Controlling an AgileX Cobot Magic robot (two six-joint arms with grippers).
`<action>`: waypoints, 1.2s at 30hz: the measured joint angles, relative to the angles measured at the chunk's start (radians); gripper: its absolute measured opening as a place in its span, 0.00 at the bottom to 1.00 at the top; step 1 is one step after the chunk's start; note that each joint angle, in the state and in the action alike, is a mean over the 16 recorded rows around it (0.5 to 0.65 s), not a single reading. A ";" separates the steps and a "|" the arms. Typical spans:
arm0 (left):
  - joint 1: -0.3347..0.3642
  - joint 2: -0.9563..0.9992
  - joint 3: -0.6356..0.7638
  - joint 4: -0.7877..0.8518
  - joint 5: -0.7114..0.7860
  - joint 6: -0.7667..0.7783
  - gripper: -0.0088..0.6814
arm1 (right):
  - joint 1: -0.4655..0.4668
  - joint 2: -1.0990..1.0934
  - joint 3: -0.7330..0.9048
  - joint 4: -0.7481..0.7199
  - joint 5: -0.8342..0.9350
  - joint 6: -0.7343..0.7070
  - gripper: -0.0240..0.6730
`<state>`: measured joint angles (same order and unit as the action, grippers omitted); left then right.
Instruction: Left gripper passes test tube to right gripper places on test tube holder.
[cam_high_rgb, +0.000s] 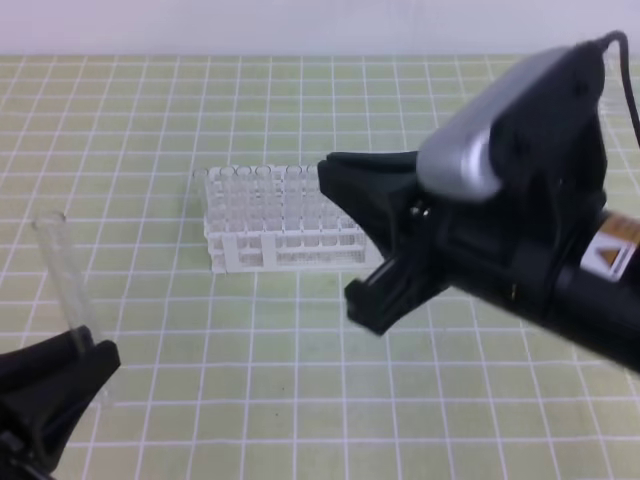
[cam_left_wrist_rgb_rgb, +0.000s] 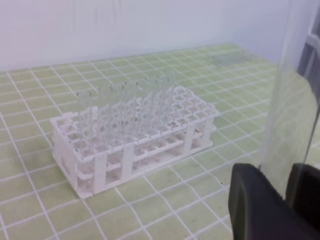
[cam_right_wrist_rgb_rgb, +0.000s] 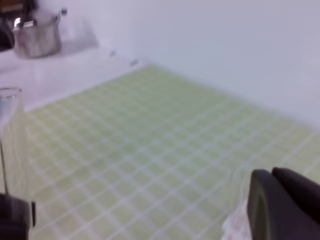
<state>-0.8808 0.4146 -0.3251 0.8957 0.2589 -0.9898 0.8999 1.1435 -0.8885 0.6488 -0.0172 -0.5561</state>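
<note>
My left gripper (cam_high_rgb: 88, 352) sits at the bottom left, shut on the lower part of the clear test tube (cam_high_rgb: 65, 275), which stands nearly upright above it. In the left wrist view the test tube (cam_left_wrist_rgb_rgb: 292, 95) rises between the two black fingers (cam_left_wrist_rgb_rgb: 257, 205). The white test tube holder (cam_high_rgb: 285, 232) stands at mid-table with several clear tubes in its front rows. My right gripper (cam_high_rgb: 335, 172) hovers high at the right, over the holder's right end, shut and empty. The right wrist view shows its fingers (cam_right_wrist_rgb_rgb: 280, 205) together, and the test tube (cam_right_wrist_rgb_rgb: 11, 135) far left.
A green mat with a white grid (cam_high_rgb: 300, 380) covers the table, and a white wall runs behind it. In the right wrist view a metal pot (cam_right_wrist_rgb_rgb: 35, 35) sits on a white ledge at the back left. The holder (cam_left_wrist_rgb_rgb: 135, 150) lies to the right of my left fingers.
</note>
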 joint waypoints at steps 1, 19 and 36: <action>0.000 0.000 0.000 0.012 0.001 -0.015 0.07 | 0.028 0.001 0.011 -0.008 -0.050 -0.005 0.01; 0.000 0.086 0.000 0.293 -0.066 -0.260 0.04 | 0.236 0.008 0.107 -0.209 -0.382 0.182 0.22; 0.000 0.164 0.000 0.363 -0.122 -0.318 0.06 | 0.323 0.048 0.102 -0.443 -0.432 0.461 0.60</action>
<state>-0.8806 0.5785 -0.3252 1.2586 0.1370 -1.3073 1.2231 1.1913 -0.7864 0.2059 -0.4488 -0.0951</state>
